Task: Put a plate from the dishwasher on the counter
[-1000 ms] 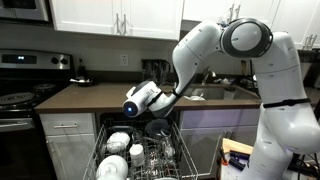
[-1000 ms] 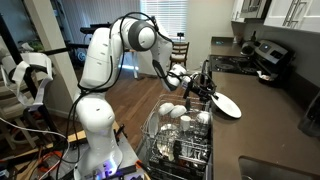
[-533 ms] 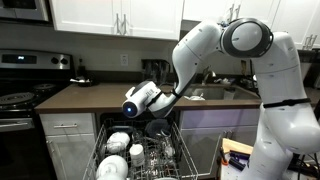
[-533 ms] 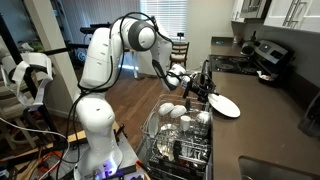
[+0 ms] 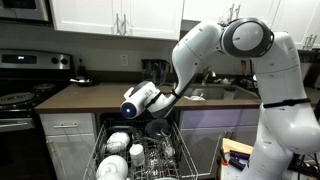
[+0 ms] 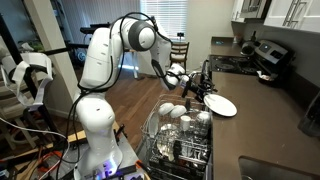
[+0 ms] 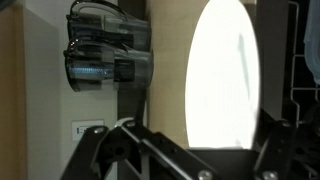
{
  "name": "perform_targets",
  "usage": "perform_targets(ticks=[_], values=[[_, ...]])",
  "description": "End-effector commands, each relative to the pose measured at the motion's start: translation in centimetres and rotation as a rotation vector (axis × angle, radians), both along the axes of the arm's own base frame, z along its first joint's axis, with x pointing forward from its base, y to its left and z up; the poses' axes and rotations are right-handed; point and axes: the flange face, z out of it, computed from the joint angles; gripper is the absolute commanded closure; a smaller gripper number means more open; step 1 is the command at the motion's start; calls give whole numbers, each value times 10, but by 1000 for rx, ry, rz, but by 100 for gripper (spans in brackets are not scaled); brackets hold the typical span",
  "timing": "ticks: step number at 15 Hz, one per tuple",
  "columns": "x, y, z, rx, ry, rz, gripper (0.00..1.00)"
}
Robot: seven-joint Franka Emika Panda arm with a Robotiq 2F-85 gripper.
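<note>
The small white plate (image 6: 221, 105) lies nearly flat on the dark brown counter (image 6: 275, 115), just beyond the dishwasher. My gripper (image 6: 204, 90) hovers at the plate's near edge, open, with its fingers spread narrower than the plate. In the wrist view the plate (image 7: 226, 72) is a bright oval on the counter (image 7: 168, 90), ahead of the gripper (image 7: 200, 148) and free of its fingers (image 7: 286, 142). The dishwasher (image 5: 140, 155) stands open below, its wire rack (image 6: 180, 135) pulled out and full of white dishes and glasses. The arm hides the plate in an exterior view.
A black stove (image 5: 20, 100) borders the counter (image 5: 90, 97). A dark blender-like appliance (image 7: 105, 50) stands against the wall near an outlet (image 7: 88, 128). The sink (image 5: 215, 92) lies behind the arm. A wooden chair (image 6: 180, 48) stands across the room.
The jaws have gone from shut on the plate to open. The plate has dropped from a tilted hold to lying on the counter. The arm has barely moved.
</note>
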Motion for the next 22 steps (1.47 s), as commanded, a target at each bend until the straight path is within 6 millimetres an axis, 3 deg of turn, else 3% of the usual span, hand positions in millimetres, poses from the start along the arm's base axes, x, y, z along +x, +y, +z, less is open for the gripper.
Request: perform_targets(ticks=[1, 2, 5, 6, 8, 11, 14, 18, 22], values=[[7, 3, 3, -10, -19, 25, 20], [7, 3, 3, -10, -19, 25, 33], [6, 2, 3, -10, -20, 21, 50], [5, 2, 3, -10, -20, 21, 51], [5, 2, 3, -10, -20, 20, 28], [5, 2, 2, -8, -20, 20, 13], [6, 4, 1, -4, -21, 23, 8], [6, 7, -1, 1, -18, 29, 13], [7, 13, -6, 9, -8, 46, 9]])
